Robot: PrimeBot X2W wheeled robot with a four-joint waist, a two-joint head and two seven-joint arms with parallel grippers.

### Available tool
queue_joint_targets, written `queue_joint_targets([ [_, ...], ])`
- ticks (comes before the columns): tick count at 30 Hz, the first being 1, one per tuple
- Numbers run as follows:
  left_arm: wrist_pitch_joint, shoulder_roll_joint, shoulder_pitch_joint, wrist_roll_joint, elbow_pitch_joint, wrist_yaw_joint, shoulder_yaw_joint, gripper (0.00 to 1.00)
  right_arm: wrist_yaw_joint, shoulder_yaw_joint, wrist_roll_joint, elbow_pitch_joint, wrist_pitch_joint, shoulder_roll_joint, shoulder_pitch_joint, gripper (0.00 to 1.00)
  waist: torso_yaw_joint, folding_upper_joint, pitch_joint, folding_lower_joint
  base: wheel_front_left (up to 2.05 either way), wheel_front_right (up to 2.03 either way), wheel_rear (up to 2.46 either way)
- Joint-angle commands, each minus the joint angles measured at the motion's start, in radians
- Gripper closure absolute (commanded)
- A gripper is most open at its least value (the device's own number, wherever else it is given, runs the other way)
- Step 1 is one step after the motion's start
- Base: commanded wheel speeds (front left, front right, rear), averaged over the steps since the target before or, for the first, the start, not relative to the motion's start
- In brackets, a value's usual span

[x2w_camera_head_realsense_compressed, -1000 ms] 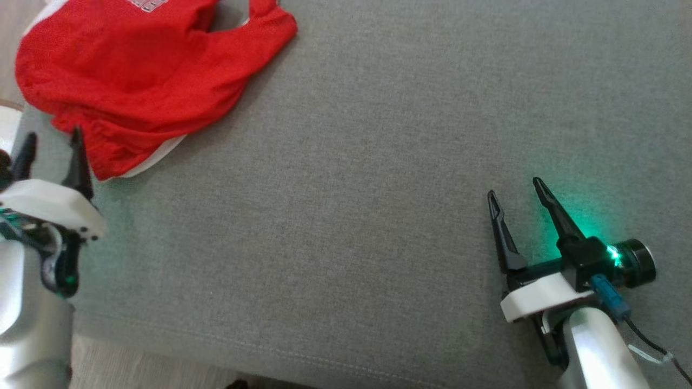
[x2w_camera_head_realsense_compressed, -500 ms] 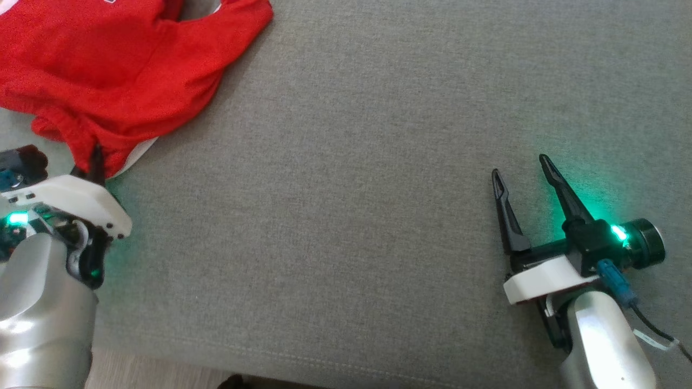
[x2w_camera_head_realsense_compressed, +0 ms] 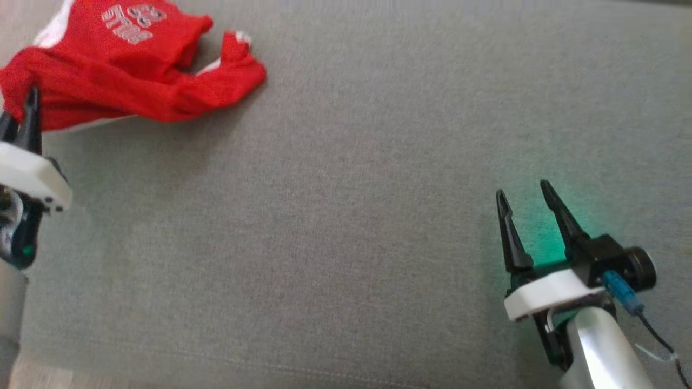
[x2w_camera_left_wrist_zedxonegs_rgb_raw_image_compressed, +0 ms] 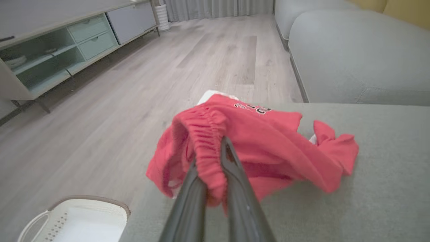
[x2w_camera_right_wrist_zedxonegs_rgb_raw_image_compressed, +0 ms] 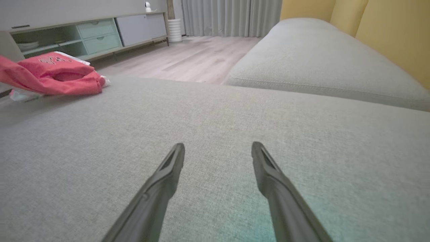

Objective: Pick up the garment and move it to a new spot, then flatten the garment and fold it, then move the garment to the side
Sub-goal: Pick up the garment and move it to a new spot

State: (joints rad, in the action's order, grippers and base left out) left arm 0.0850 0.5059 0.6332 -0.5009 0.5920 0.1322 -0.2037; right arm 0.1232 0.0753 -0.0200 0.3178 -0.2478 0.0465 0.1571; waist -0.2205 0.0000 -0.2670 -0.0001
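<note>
**Garment now being gripped at the waistband**

Sofa cushion (x2w_camera_head_realsense_compressed: 346,216): carrying the red garment (x2w_camera_head_realsense_compressed: 135,81) at its far left edge.
Garment: bunching and rising at the elastic waistband (x2w_camera_left_wrist_zedxonegs_rgb_raw_image_compressed: 206,141). The left jaws, gaping beside it a second ago, are now pinching shut on it. Pick-up is getting under way, and carrying is likely next.
Basket (x2w_camera_left_wrist_zedxonegs_rgb_raw_image_compressed: 100,203): sitting on the floor (x2w_camera_left_wrist_zedxonegs_rgb_raw_image_compressed: 100,134), showing nothing inside.
Right jaws: hovering wide, holding nothing, well apart.

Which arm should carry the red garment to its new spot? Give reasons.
Left. The left tool is shut on the elastic band of the red garment; the right tool hangs open over bare cushion, well away from it.
</note>
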Motion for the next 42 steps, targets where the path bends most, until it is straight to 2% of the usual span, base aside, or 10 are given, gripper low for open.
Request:
queue_joint_targets([
  [1,0.015,0.08,0.064,0.01,-0.069,-0.002,0.021,1.0,0.008,0.019,0.015,-0.015,-0.012,0.004,-0.015,0.0,0.024,0.0,0.067,0.0001,0.0,0.0,0.0],
  [6,0.106,0.123,0.1,0.011,-0.228,-0.002,-0.04,1.0,0.008,-0.009,0.061,-0.004,-0.013,0.004,-0.039,0.0,0.077,0.0,0.161,0.0001,0.0,0.0,0.0],
  [8,0.128,0.127,0.107,0.007,-0.258,-0.002,-0.056,1.0,0.008,-0.017,0.069,-0.005,-0.014,0.004,-0.048,0.0,0.088,0.0,0.178,0.0001,0.0,0.0,0.0],
  [14,0.253,0.121,0.154,-0.028,-0.408,-0.002,-0.149,1.0,0.008,-0.057,0.103,-0.005,-0.014,0.004,-0.108,0.0,0.18,0.0,0.268,0.0001,0.0,0.0,0.0],
  [18,0.303,0.073,0.183,-0.063,-0.487,-0.003,-0.189,1.0,0.008,-0.091,0.109,-0.009,-0.014,0.004,-0.14,0.0,0.237,0.0,0.287,0.0001,0.0,0.0,0.0],
  [27,0.34,-0.099,0.152,-0.131,-0.559,-0.083,-0.244,1.0,0.008,-0.121,0.117,-0.017,-0.014,0.004,-0.157,0.0,0.334,0.0,0.262,0.0001,0.0,0.0,0.0],
  [30,0.332,-0.135,0.11,-0.142,-0.548,-0.109,-0.257,1.0,0.008,-0.117,0.125,-0.026,-0.014,0.004,-0.141,0.0,0.35,0.0,0.219,0.0001,0.0,0.0,0.0],
  [34,0.282,-0.159,0.035,-0.155,-0.467,-0.134,-0.254,1.0,0.008,-0.102,0.136,-0.034,-0.014,0.004,-0.107,0.0,0.366,0.0,0.154,0.0001,0.0,0.0,0.0],
  [39,0.169,-0.167,-0.035,-0.143,-0.299,-0.153,-0.234,1.0,0.008,-0.082,0.143,-0.037,-0.014,0.004,-0.06,0.0,0.38,0.0,0.078,0.0001,0.0,0.0,0.0],
  [42,0.074,-0.19,-0.057,-0.139,-0.2,-0.167,-0.215,1.0,0.008,-0.079,0.143,-0.036,-0.014,0.004,-0.04,0.0,0.38,0.0,0.046,0.0001,0.0,0.0,0.0],
])
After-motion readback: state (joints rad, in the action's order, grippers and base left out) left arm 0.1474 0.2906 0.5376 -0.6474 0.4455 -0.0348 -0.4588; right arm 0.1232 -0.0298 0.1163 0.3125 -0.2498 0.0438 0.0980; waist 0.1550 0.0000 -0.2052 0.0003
